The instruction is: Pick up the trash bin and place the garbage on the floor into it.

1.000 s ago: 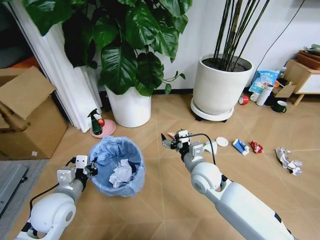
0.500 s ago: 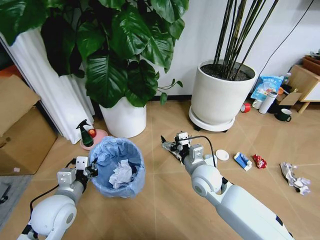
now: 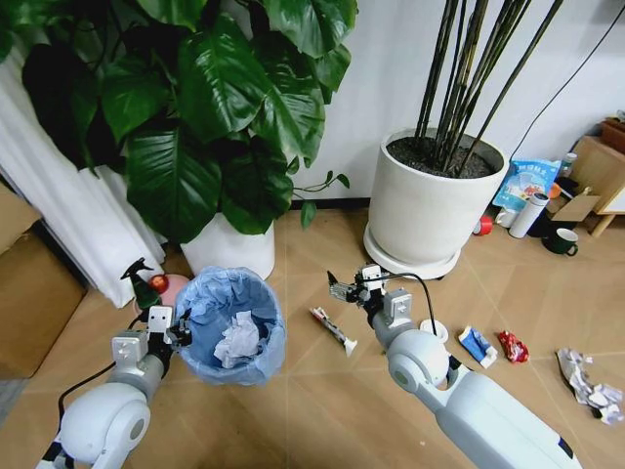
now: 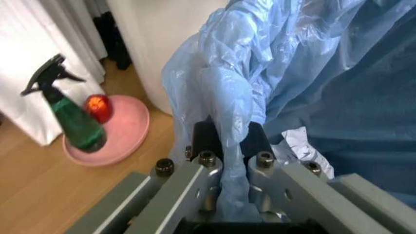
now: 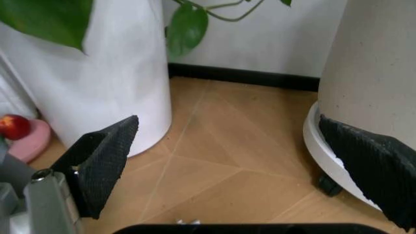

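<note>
- The left end effector (image 3: 179,330) is clenched on the rim of the trash bin (image 3: 230,323), pinching its blue liner; crumpled white paper (image 3: 237,339) lies inside.
- The right end effector (image 3: 344,290) hangs spread wide and empty above the floor (image 3: 322,401).
- A small tube (image 3: 333,329) lies just below it; a white disc (image 3: 437,331), blue wrapper (image 3: 476,346) and red wrapper (image 3: 512,346) lie to the right.

Left gripper (image 3: 181,331) clamped on the rim of the trash bin (image 3: 230,325), crumpled white paper (image 3: 235,341) inside, right gripper (image 3: 342,289) above a small tube (image 3: 333,329) on the floor (image 3: 322,410).
</note>
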